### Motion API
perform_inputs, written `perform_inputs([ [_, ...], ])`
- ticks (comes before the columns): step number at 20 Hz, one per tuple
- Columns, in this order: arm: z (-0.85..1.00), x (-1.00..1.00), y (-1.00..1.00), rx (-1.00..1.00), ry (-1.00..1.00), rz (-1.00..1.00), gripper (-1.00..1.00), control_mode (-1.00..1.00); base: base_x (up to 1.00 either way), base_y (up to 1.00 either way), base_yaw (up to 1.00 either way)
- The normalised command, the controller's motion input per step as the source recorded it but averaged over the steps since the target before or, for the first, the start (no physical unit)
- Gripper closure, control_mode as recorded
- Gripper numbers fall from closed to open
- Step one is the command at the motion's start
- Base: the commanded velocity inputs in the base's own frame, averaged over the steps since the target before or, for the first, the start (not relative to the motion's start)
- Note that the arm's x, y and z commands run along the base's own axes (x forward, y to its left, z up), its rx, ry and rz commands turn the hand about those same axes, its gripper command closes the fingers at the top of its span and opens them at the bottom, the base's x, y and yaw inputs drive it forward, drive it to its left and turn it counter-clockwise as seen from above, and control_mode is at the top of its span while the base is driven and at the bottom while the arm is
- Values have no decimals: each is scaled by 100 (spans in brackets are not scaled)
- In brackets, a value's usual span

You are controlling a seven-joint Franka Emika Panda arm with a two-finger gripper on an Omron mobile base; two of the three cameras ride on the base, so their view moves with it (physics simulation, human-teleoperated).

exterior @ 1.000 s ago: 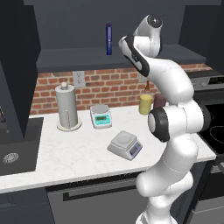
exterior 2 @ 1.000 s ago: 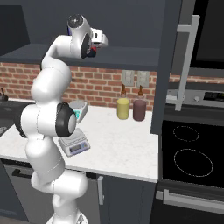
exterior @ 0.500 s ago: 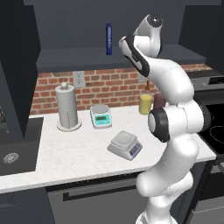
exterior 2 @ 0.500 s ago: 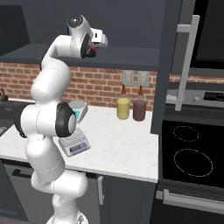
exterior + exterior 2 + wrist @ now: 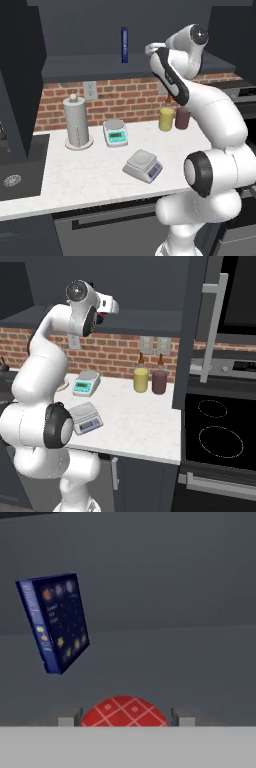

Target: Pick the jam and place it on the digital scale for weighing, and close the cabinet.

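Note:
The jam (image 5: 123, 712) shows as a red checked lid low in the hand view, right between my two fingertips (image 5: 67, 721), which sit against its sides. My gripper (image 5: 107, 309) is raised into the open cabinet (image 5: 100, 65) above the counter and is shut on the jam; a bit of the red lid (image 5: 102, 315) peeks out under the hand. In the left base view the gripper (image 5: 150, 48) sits at shelf height. The digital scale (image 5: 143, 166) (image 5: 86, 418) rests on the white counter below, near its front edge, with nothing on its platform.
A tall blue book (image 5: 124, 45) (image 5: 55, 622) stands on the shelf left of the jam. Cabinet doors hang open at the left (image 5: 20, 75) and at the right (image 5: 200, 331). On the counter are a white teal-fronted scale (image 5: 115, 133), a paper towel holder (image 5: 77, 122), and yellow (image 5: 166, 119) and maroon (image 5: 182, 118) bottles.
The bottles and the scales keep the same places in both base views; movement of the arm and the hand is visible there.

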Motion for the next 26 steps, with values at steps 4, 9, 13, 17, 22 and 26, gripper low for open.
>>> perform_inputs([
  [4, 0, -100, -9, 20, 0, 0, 100, -100, 0, 0, 0],
  [9, 7, -100, -7, 18, 0, 3, 100, -100, 0, 0, 0],
  [13, -9, -100, -3, 15, 0, 16, 100, -100, 0, 0, 0],
  [17, -64, -100, 4, 8, -5, 35, 100, -100, 0, 0, 0],
  [22, -85, -83, 24, 0, -14, 49, 100, -100, 0, 0, 0],
  [26, -77, -32, 8, -1, -9, 56, 100, -100, 0, 0, 0],
])
